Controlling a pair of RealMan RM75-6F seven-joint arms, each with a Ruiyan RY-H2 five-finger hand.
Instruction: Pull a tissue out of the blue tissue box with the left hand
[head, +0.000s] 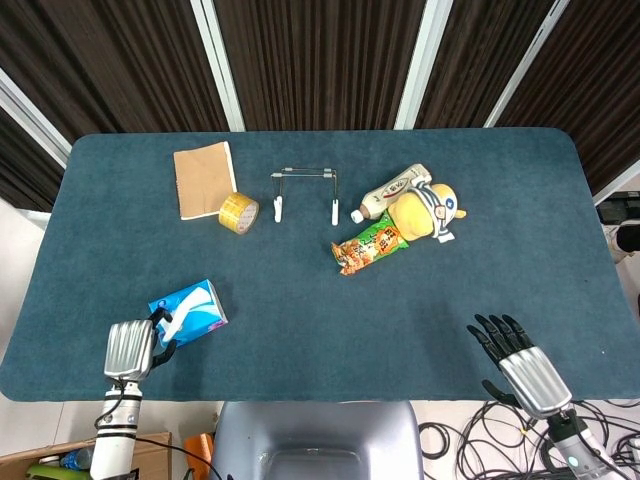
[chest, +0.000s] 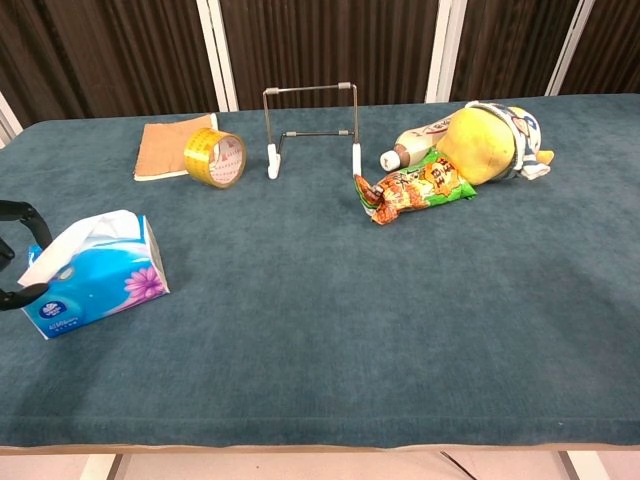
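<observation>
Blue carpet-like cloth covers the table (head: 300, 290). Near its front-left corner lies the blue tissue box (head: 190, 312), printed with a purple flower on its side and a round dark-blue logo on its end; the writing is too small to read. A white tissue (chest: 85, 238) stands out of the slot on top. Touching the box's outer end is the left hand (head: 133, 347), its dark fingers (chest: 20, 212) curved around the tissue's edge; whether they actually pinch it cannot be told. Off the front-right corner, the right hand (head: 520, 357) hangs released, fingers spread and holding nothing. Toward the back-left lies a brown notebook (head: 205, 178), with a roll of yellow tape (head: 238, 212) touching its near corner. At the back centre stands a wire stand (head: 306, 192) with white-tipped feet. Right of centre, a white bottle (head: 392, 191) lies beside a yellow plush toy (head: 428, 208); a green-and-orange snack packet (head: 367, 245) lies just in front, its print illegible. Nothing lies between the box and these objects.
</observation>
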